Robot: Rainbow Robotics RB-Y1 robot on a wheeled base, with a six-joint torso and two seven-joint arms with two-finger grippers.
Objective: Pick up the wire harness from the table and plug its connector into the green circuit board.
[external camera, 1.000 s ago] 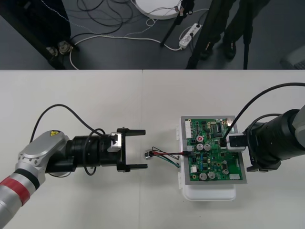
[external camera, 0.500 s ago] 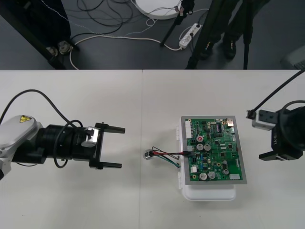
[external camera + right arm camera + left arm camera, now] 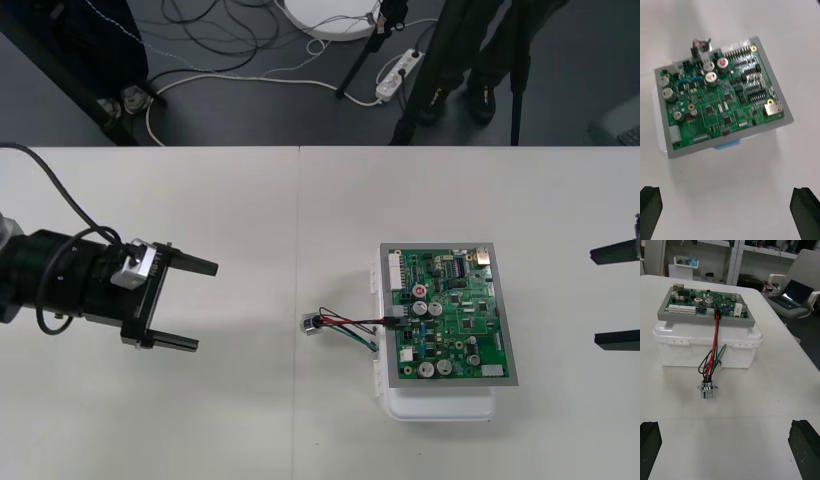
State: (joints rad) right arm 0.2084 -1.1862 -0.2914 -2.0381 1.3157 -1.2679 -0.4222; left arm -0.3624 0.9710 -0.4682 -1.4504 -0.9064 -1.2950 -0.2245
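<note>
With left gripper [image 3: 205, 306] and right gripper [image 3: 595, 298] both spread wide and plug [image 3: 717, 314] seemingly seated ahead, retreat clear of wires [image 3: 715, 347].

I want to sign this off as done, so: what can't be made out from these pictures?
Plug: front view, too small to show how deep it sits in the board.
Socket: right wrist view, too small to tell its wires apart.
Right gripper: front view, cut off by the picture's edge past its finger ends.
Base: front view, mostly covered by the board.
</note>
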